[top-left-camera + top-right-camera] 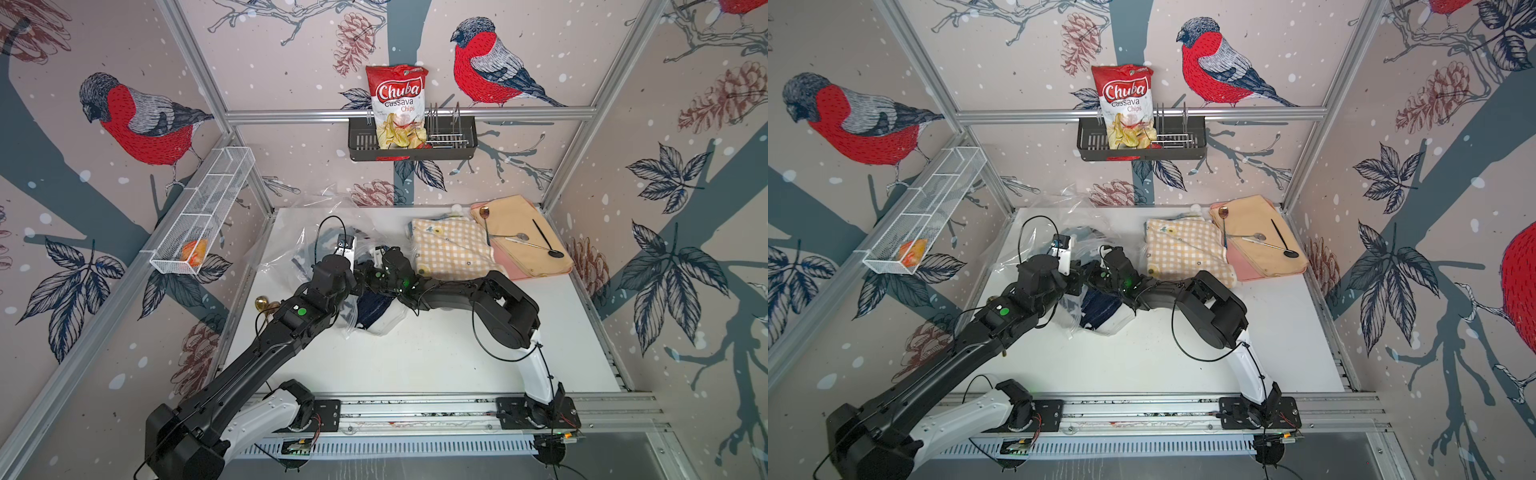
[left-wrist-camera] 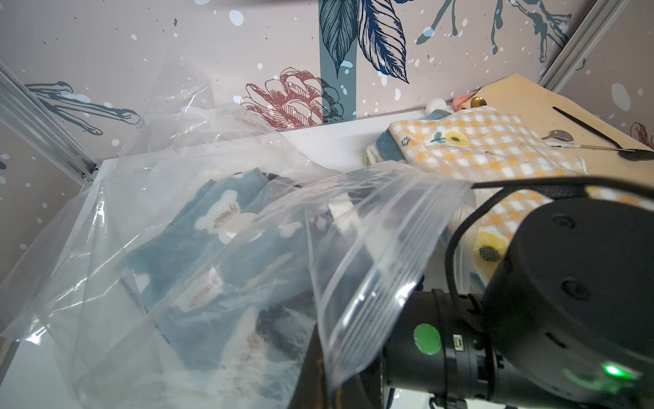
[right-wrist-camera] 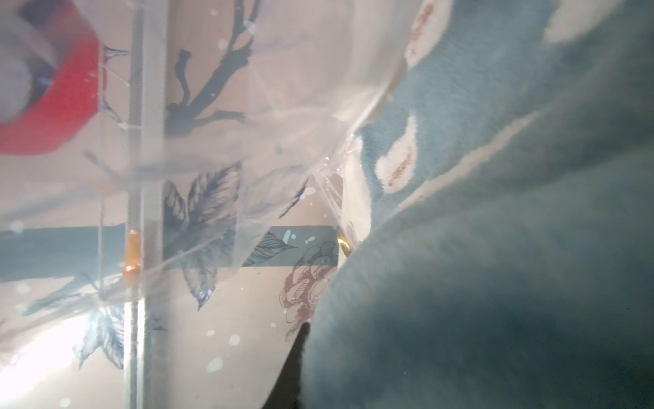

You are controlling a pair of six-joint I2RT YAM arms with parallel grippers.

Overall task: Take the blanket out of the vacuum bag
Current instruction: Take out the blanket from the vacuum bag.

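Note:
The vacuum bag [image 1: 286,245] [image 1: 1013,245], crinkly clear plastic, lies crumpled at the back left of the white table. Its round white valve cap [image 2: 240,226] shows in the left wrist view. Inside lies the blanket [image 2: 184,248], blue fleece with white patches. A dark fold of the blanket [image 1: 374,309] [image 1: 1100,309] pokes out at the bag's front. My left gripper [image 1: 353,266] [image 2: 318,371] is shut on the bag's ribbed zip edge [image 2: 375,276]. My right gripper [image 1: 376,259] reaches into the bag's mouth, closing on the blanket [image 3: 495,248]. One dark finger [image 3: 295,364] shows; fleece hides the other.
A yellow checked towel [image 1: 453,249] and a beige cloth [image 1: 528,249] carrying spoons lie at the back right. A black wall basket [image 1: 457,145] holds a chips bag [image 1: 399,99]. A white mesh basket [image 1: 199,216] hangs on the left wall. The right arm's wrist [image 2: 531,301] crowds the bag's mouth.

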